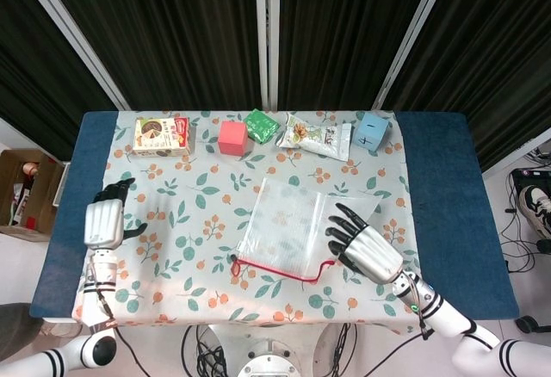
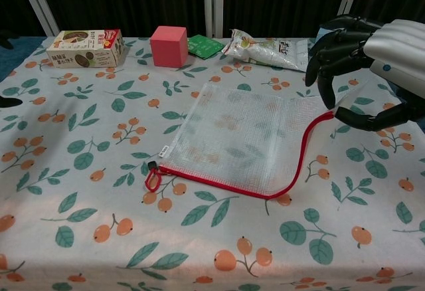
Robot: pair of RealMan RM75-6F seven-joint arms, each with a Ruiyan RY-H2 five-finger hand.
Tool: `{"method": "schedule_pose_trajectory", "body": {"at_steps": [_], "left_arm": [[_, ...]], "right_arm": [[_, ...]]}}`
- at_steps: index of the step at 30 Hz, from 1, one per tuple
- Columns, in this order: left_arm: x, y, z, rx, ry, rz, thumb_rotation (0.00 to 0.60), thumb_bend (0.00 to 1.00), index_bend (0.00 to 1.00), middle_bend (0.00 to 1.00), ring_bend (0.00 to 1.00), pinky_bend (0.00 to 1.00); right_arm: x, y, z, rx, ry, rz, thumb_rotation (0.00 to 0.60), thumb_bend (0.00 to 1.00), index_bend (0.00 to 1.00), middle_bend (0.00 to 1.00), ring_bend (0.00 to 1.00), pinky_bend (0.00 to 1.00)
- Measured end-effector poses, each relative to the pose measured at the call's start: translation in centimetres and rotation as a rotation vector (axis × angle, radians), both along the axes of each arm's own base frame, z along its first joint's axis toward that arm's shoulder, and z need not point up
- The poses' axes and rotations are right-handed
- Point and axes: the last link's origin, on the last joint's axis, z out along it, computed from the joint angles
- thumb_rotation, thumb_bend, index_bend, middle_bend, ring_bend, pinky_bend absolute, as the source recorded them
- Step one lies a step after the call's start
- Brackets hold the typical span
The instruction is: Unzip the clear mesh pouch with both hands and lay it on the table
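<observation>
The clear mesh pouch (image 1: pixel 284 225) (image 2: pixel 246 138) lies partly on the flowered tablecloth, mid-table, its right end held up. Its red zipper edge (image 2: pixel 219 183) runs along the near side and curls up at the right end, and the pull loop (image 2: pixel 153 178) rests at the near left corner. My right hand (image 1: pixel 366 248) (image 2: pixel 372 65) hovers just right of the pouch with its fingers half open, holding the pouch's right corner. Its thumb touches the zipper end. My left hand (image 1: pixel 103 220) hangs over the table's left edge, far from the pouch, fingers apart and empty.
Along the far edge stand a cookie box (image 1: pixel 161 134), a pink cube (image 1: pixel 232 136), a green packet (image 1: pixel 261 125), a snack bag (image 1: pixel 318 136) and a blue cube (image 1: pixel 372 130). Blue table cover (image 1: pixel 439 188) shows either side of the cloth.
</observation>
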Motion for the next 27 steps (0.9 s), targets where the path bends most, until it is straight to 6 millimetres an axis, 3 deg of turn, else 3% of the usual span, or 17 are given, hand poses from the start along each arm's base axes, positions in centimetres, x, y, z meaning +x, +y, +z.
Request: {"method": "schedule_pose_trajectory", "body": {"at_steps": [3,4,6,11,19,22,27], "left_arm": [[-0.4,-0.1,0.4,0.006,0.005,0.005,0.600,0.02,0.16,0.19,0.19,0.27],[-0.6,-0.2,0.6,0.008,0.007,0.006,0.600,0.01,0.16,0.19,0.19,0.27],[-1.0,-0.3,1.1,0.011,0.009,0.008,0.600,0.01,0.16,0.19,0.19,0.27],[-1.6,-0.8,2.5,0.013,-0.015,0.004,0.600,0.01,0.16,0.19,0.18,0.26],[-3.2,-2.9,6.0,-0.003,-0.083,0.000,0.600,0.00,0.16,0.20,0.18,0.25],[-3.9,-3.9,7.2,0.010,-0.071,0.002,0.600,0.00,0.17,0.20,0.18,0.25],[-4.6,-5.4,8.9,0.039,0.024,-0.027,0.600,0.00,0.22,0.22,0.18,0.24]], "right_arm": [[-0.9,-0.3,-0.5,-0.007,0.042,-0.057,0.600,0.16,0.08,0.08,0.01,0.00],[-1.1,-0.3,-0.6,-0.004,0.051,-0.069,0.600,0.07,0.01,0.03,0.00,0.00],[-1.7,-0.3,-0.8,0.021,0.087,-0.131,0.600,0.00,0.00,0.00,0.00,0.00],[-2.1,0.3,-0.1,0.112,0.125,-0.248,0.600,0.00,0.00,0.00,0.00,0.00],[-3.6,1.7,4.5,0.198,0.198,-0.391,0.600,0.00,0.00,0.00,0.00,0.00],[-4.1,2.0,5.6,0.196,0.150,-0.429,0.600,0.00,0.00,0.01,0.00,0.00],[-5.0,2.5,7.4,0.188,-0.006,-0.532,0.600,0.02,0.04,0.12,0.00,0.00]]}}
